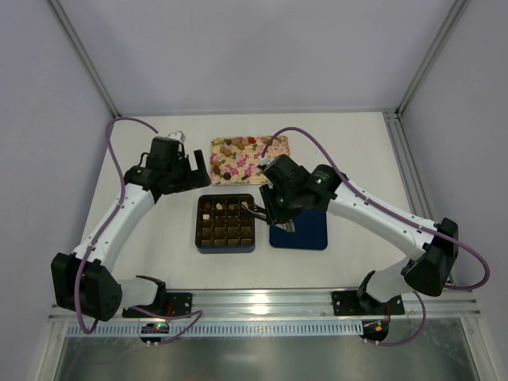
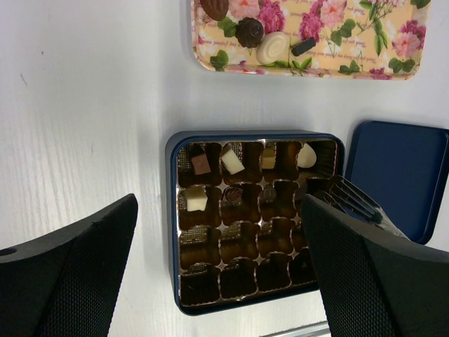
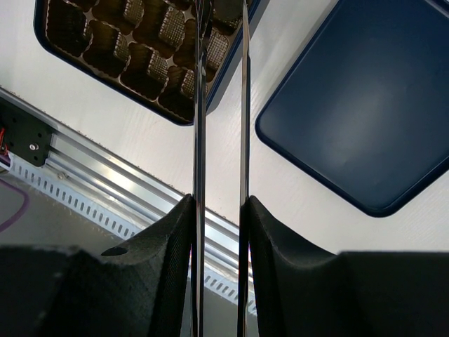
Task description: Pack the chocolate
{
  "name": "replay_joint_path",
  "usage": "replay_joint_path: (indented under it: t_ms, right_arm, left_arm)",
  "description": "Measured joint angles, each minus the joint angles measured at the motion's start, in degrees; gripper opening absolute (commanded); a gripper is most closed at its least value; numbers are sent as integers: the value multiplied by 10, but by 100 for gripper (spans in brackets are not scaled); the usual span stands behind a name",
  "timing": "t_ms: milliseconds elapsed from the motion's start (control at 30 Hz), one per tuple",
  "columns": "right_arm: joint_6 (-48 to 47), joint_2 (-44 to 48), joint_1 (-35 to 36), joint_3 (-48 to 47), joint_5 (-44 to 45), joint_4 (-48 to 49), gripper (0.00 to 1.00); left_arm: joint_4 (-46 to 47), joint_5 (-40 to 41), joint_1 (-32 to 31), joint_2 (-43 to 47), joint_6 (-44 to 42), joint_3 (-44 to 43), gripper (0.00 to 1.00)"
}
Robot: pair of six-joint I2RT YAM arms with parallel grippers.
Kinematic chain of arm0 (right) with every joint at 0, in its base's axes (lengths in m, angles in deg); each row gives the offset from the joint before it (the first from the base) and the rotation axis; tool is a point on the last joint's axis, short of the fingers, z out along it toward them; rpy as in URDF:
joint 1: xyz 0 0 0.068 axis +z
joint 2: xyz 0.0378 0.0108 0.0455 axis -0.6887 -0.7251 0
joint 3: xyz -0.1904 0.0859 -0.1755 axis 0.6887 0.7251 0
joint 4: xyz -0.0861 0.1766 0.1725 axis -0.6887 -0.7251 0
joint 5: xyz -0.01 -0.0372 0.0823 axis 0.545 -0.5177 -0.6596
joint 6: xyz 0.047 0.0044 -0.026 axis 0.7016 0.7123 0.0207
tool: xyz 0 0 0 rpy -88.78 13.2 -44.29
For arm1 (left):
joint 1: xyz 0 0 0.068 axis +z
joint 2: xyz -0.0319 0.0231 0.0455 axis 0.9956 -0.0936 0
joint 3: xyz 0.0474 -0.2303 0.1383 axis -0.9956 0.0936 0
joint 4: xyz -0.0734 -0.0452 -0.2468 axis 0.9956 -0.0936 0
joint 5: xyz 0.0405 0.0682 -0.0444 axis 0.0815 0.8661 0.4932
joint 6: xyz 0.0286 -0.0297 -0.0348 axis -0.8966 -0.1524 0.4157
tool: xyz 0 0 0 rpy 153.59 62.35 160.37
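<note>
Right gripper (image 3: 219, 207) clamps steel tongs (image 2: 354, 200), whose tips hover over the box (image 2: 170, 210) at its right column; lower squarely into an empty cell before easing off. Left gripper (image 2: 219, 210) hangs wide open. Beyond, more chocolate (image 2: 250, 31) waits on the floral tray (image 2: 203, 60).

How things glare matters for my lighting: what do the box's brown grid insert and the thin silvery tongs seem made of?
The brown grid insert looks like thin moulded plastic with a glossy golden-brown finish: bright highlights sit on its ribbed cell floors. The thin silvery tongs look like polished metal, likely steel: flat, mirror-bright blades.
</note>
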Motion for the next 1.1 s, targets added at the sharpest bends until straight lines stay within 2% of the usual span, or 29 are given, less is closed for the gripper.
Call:
replay_joint_path:
  t_ms: [333,500,867,1100]
  right_arm:
    - [-2,0,-1,-8,19,-3,38]
    - [-12,0,-26,-22,19,-4,38]
    - [-63,0,-220,-26,7,21,39]
    - [-83,-40,-319,-32,1,56,39]
  left_arm:
    - [0,0,2,0,0,0,96]
    - [0,0,2,0,0,0,96]
    - [-1,-7,3,16,0,0,96]
    - [-1,-9,3,24,0,3,96]
